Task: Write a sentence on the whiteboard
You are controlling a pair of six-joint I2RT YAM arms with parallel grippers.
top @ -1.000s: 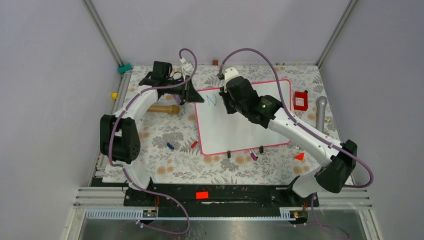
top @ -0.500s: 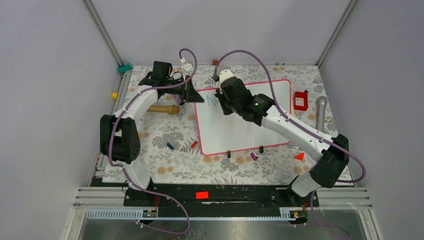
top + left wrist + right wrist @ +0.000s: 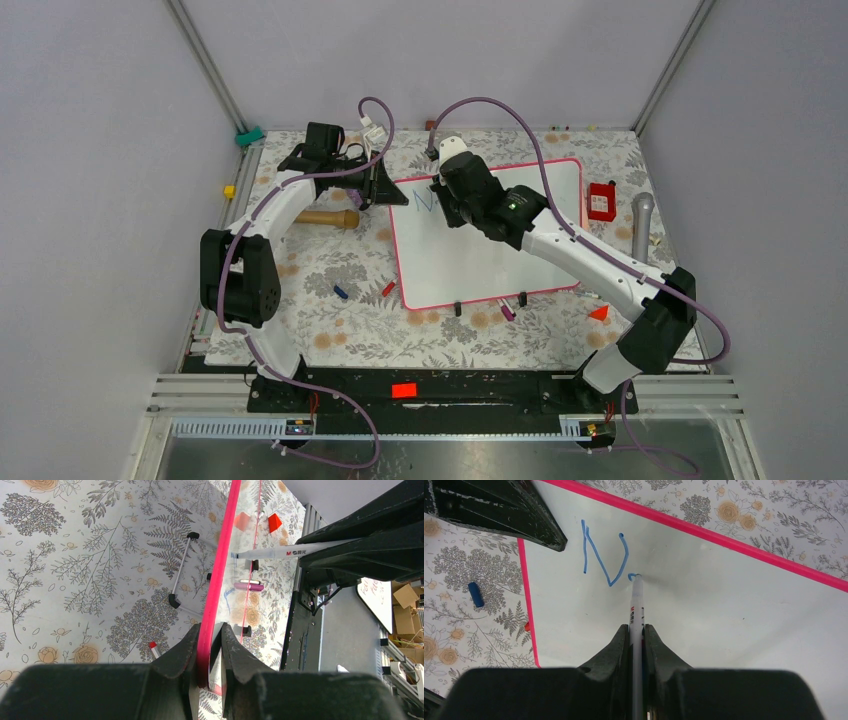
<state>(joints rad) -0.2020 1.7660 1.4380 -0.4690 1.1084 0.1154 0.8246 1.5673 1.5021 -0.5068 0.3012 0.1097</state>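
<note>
The right tool [image 3: 636, 630] is clamped on a white marker [image 3: 637, 602], its two fingers pressed together against the barrel. The marker's tip touches the whiteboard [image 3: 734, 610] just right of the foot of a blue "N". That letter and a tiny curl of blue at the tip are all that shows of the sentence [image 3: 604, 555], which sits in the board's far left corner.

The left tool [image 3: 210, 632] is closed on the whiteboard's pink-red frame, which runs up between its fingers, one on each face of the board. It grips at the far left corner, near the blue letter.

The whiteboard is propped at a slope over the floral tabletop [image 3: 340, 330], in its far middle part, slightly turned. Two small black clips [image 3: 458, 308] sit on its near long edge, with a magenta pen [image 3: 507, 312] lying beside them.

A red box [image 3: 601, 201] stands just off the board's right edge; whether anything is in it cannot be told. A grey cylinder [image 3: 642, 215] lies just to the right of it. A wooden handle [image 3: 325, 217] lies to the left of the board, under the left arm. A small blue piece [image 3: 340, 292] and a small red piece [image 3: 388, 289] lie near the board's near left corner, and an orange-red wedge [image 3: 599, 313] lies off its near right corner.
</note>
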